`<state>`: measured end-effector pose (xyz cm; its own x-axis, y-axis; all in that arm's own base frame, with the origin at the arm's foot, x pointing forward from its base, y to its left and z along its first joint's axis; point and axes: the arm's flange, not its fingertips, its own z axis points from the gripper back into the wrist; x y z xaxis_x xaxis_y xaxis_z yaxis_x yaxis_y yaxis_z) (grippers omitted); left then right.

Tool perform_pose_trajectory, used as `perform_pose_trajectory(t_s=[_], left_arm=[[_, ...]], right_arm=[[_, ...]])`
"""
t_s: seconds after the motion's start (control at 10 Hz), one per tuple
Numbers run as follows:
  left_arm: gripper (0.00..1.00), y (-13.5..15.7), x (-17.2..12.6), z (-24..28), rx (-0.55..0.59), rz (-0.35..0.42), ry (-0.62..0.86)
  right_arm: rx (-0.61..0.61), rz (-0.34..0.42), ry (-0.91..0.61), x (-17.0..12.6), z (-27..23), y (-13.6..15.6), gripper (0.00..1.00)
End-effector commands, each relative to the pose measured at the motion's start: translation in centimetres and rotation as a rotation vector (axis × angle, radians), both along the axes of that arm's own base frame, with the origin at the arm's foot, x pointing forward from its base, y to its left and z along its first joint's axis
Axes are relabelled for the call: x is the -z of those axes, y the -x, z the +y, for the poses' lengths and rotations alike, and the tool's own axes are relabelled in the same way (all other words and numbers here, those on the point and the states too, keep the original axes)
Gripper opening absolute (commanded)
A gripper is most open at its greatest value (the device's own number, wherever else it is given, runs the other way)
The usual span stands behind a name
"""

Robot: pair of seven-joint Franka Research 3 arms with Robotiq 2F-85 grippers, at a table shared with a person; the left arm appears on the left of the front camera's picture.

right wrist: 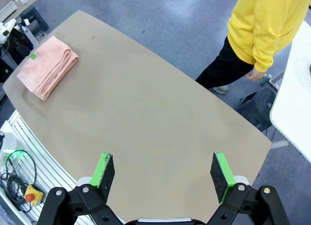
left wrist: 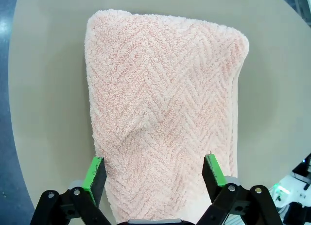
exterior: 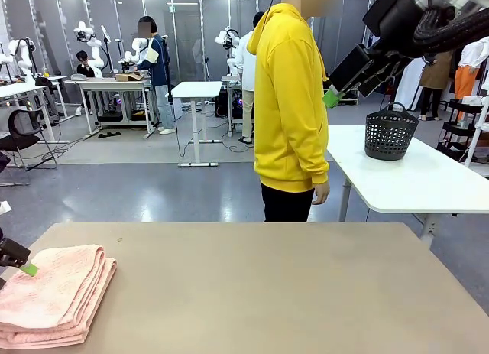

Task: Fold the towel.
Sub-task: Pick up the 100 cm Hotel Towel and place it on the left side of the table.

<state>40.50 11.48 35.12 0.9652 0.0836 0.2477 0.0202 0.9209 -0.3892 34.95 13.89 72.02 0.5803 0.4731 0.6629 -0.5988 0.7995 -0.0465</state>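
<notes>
Towel (left wrist: 160,118) work looks close to finished: the salmon-pink cloth lies folded in several layers at the table's near left corner, its stacked edges showing along one side in the front view. Your left gripper (left wrist: 154,174) hangs just above it with its jaws spread wide and nothing between them, one green pad at the left edge of the bundle in the wrist view and the other over the cloth, inside its right edge. If you judge another fold is needed, come down on one short end, pinch all the layers together and carry them across squarely so the hems line up; if not, lift straight away so a pad does not snag the terry loops and drag the top layer. Your right gripper (right wrist: 163,171) is raised high over the table, jaws also wide and empty, so keep it clear. The table (exterior: 290,293) is a plain tan top, smooth and bare apart from the towel, and cloth will likely slide on it if pushed sideways. Across it a person (exterior: 289,102) in a yellow hoodie stands with arms down, beside a white table carrying a black basket (exterior: 390,132).
</notes>
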Motion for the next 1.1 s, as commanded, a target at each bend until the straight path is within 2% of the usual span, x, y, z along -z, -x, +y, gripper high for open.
perform_pose_trajectory(t_s=[0.0, 1.0], left_arm=[[1.0, -0.51, -0.04, 0.18, 0.0, 0.002, -0.008], [1.0, -0.51, -0.04, 0.18, 0.0, 0.002, -0.008]], right_arm=[[0.005, 0.007, 0.006, -0.24, 0.0, -0.08, 1.0], [0.005, 0.007, 0.006, -0.24, 0.0, -0.08, 1.0]])
